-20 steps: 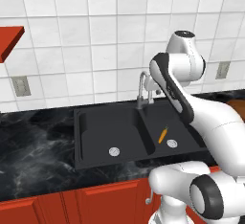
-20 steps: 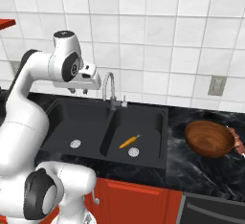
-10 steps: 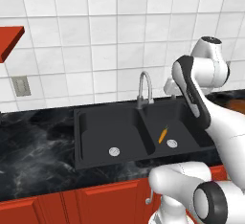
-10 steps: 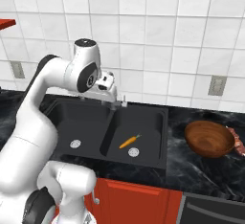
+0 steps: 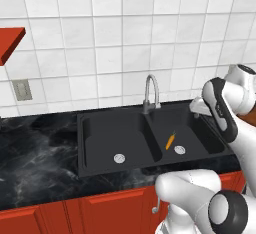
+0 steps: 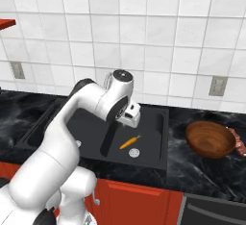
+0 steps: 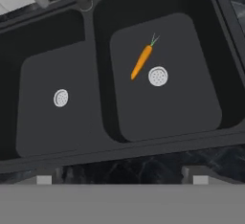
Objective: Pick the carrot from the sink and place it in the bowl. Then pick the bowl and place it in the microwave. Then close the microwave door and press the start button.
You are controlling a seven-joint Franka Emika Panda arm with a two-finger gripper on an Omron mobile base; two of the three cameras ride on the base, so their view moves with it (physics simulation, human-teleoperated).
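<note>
Carrot in the sink, your gripper open above it.
Left base view: carrot [image 5: 170, 140] lies beside the right drain; right base view: bowl [image 6: 210, 139] sits on the counter; hand view: gripper [image 7: 122, 179] fingers spread wide, holding nothing.

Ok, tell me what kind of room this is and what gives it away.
A kitchen, rendered rather than real. The signs: a black double-basin sink with a curved faucet set in a dark marble counter, white tiled wall behind, and red cabinets below.
</note>
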